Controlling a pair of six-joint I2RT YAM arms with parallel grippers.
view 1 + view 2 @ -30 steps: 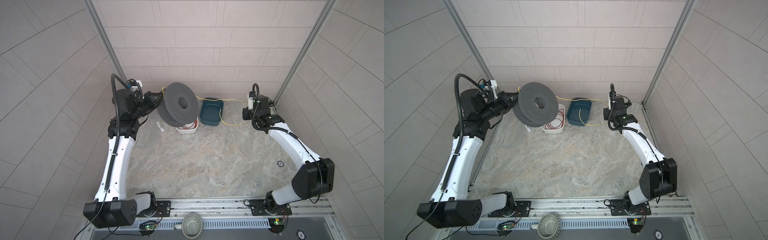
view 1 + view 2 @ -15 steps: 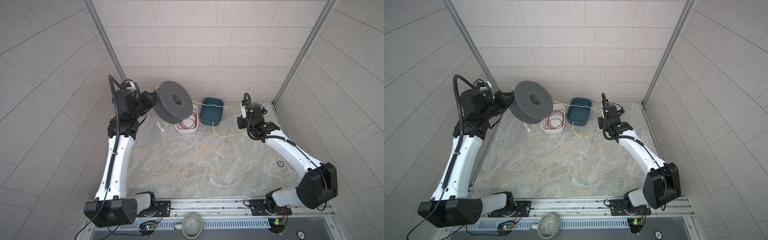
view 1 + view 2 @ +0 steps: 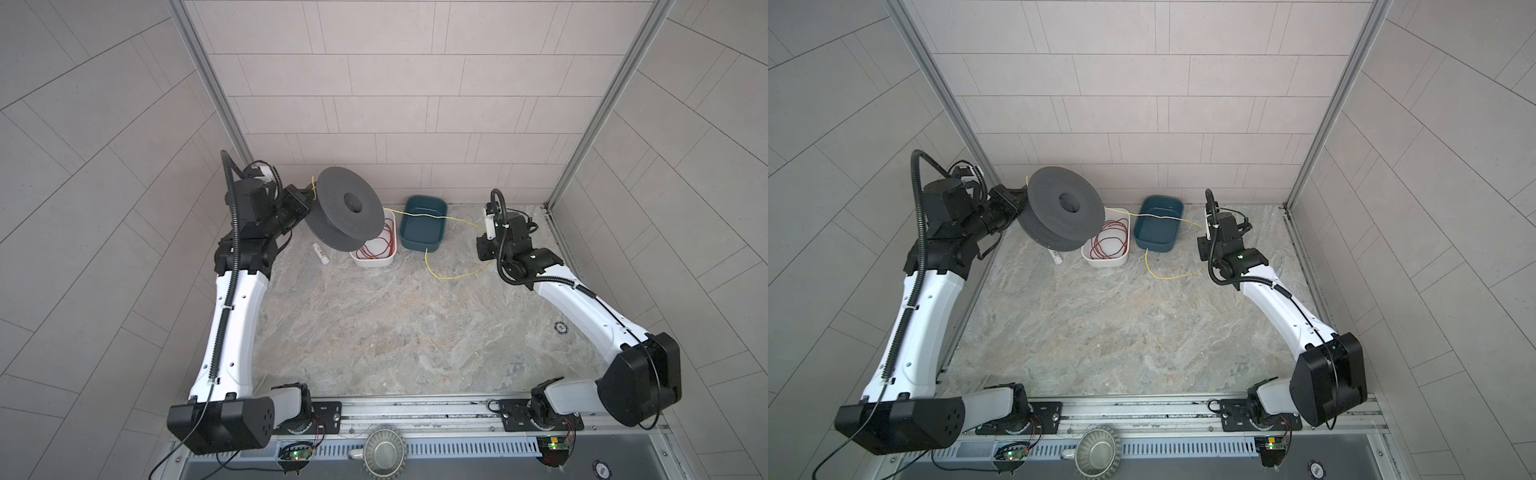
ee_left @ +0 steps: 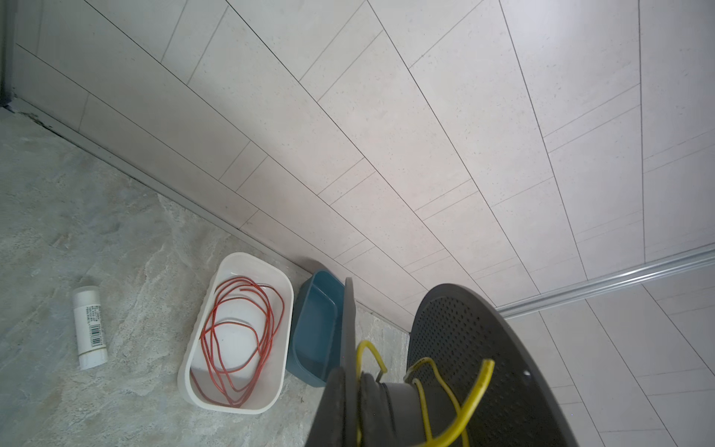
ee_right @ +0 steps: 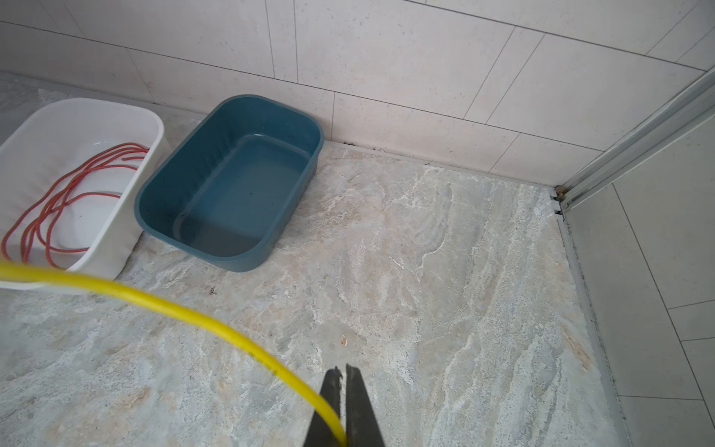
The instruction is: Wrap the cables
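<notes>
Winding looked under way: the left gripper [image 3: 310, 196] clamped the grey spool [image 3: 349, 208] aloft while the right gripper [image 5: 343, 381] pinched the yellow cable [image 3: 419, 215], strung across the teal bin [image 3: 415, 246]. The next turn likely needed steady tension.

Top cams high, looking down, whole cell. Wrist cams close, L seemingly rolled; share blue tub [image 4: 309, 348] [image 5: 185, 170].

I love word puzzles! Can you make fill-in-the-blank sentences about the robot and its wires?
The wire coiled in the white tub is ___.
The cable pinched in the right claw is ___.
The empty tub beside the white one is ___.
The grey spool is held up by the ___ arm.
Missing words: red, yellow, blue, left.
</notes>
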